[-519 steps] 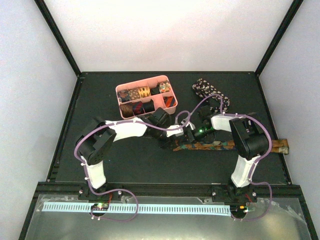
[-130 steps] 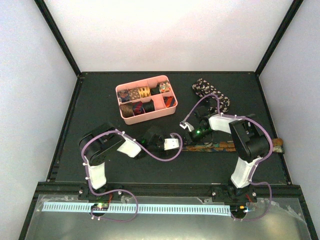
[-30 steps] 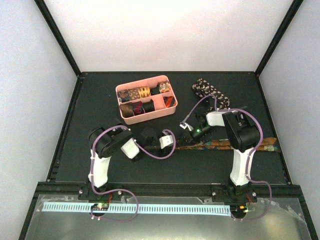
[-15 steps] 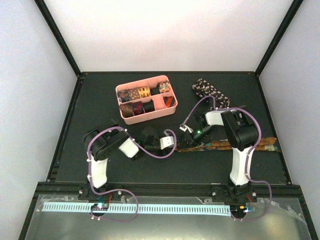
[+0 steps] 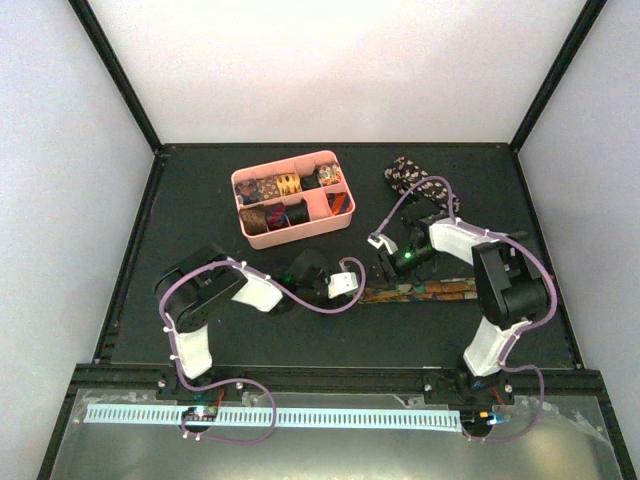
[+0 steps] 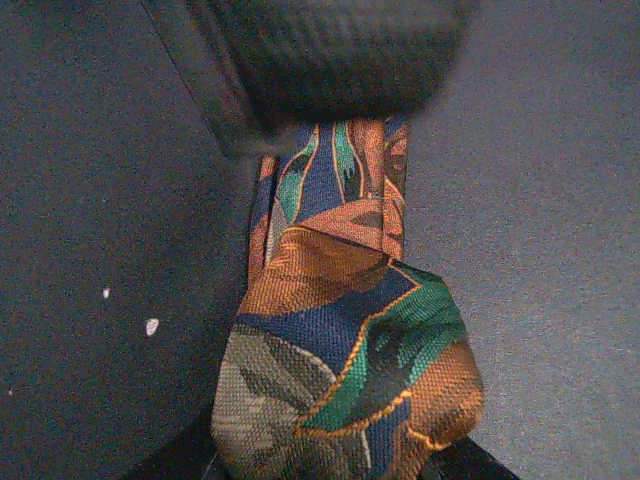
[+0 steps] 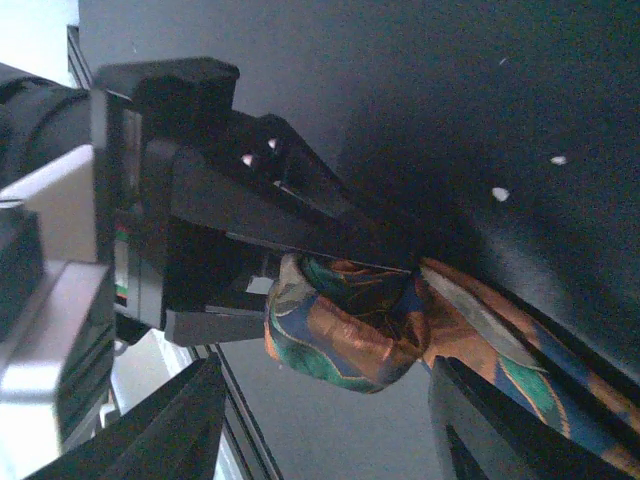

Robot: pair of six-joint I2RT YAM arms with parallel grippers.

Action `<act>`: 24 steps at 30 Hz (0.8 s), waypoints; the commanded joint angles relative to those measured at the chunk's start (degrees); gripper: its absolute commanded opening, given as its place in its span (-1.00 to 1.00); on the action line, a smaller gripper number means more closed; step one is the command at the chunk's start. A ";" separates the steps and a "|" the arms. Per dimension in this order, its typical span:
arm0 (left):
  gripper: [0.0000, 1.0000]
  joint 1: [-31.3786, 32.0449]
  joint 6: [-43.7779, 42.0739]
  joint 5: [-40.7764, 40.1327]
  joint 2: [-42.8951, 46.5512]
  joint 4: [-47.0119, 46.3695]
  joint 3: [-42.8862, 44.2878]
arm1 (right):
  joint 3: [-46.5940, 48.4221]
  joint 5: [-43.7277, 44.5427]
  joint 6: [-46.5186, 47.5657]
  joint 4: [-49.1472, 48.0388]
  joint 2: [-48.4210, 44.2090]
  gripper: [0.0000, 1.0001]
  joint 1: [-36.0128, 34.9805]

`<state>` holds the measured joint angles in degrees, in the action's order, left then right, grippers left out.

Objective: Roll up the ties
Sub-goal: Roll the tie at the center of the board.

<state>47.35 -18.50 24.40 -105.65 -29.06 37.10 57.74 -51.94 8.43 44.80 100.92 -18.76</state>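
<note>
We see a woven tie [image 6: 340, 340] — fine ribbed cloth with leaf shapes in orange, green and navy — lying as a flat narrow strip on the dark matte desk [image 5: 200, 210]. Its long axis runs left to right across the desk, and its left end is wound into a small plump roll. The left fingers [image 7: 320, 215] are clamped tight on that roll, while the right fingers [image 7: 170, 425] stand apart on either side of it, gripping nothing.
</note>
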 commanded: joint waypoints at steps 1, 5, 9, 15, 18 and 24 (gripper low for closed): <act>-0.47 0.45 -1.80 -4.03 -0.86 9.75 0.81 | 0.09 0.20 -2.20 -0.84 3.19 0.13 -2.63; -0.47 0.53 -1.81 -4.23 -0.92 10.18 1.20 | 0.68 1.45 -3.58 -2.13 5.49 0.00 -3.97; -0.46 0.55 -1.72 -4.40 -0.98 10.47 1.39 | 1.42 3.06 -3.63 -1.85 7.12 -0.45 -4.00; -0.46 0.50 -0.93 -4.40 -1.41 10.09 1.37 | 0.94 6.94 -2.74 -1.66 7.18 -0.97 -3.38; -0.29 -0.14 0.88 -3.81 -0.71 8.35 0.53 | 0.07 8.19 -1.72 -2.31 6.48 -0.97 -3.04; 0.36 -4.45 7.39 7.89 1.07 -11.83 -6.13 | -1.61 11.57 -1.12 -5.15 6.24 -0.97 -3.03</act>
<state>44.97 -16.25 26.59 -104.95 -31.77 34.74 57.39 -46.35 6.15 42.15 107.09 -21.69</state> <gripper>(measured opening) 0.625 0.037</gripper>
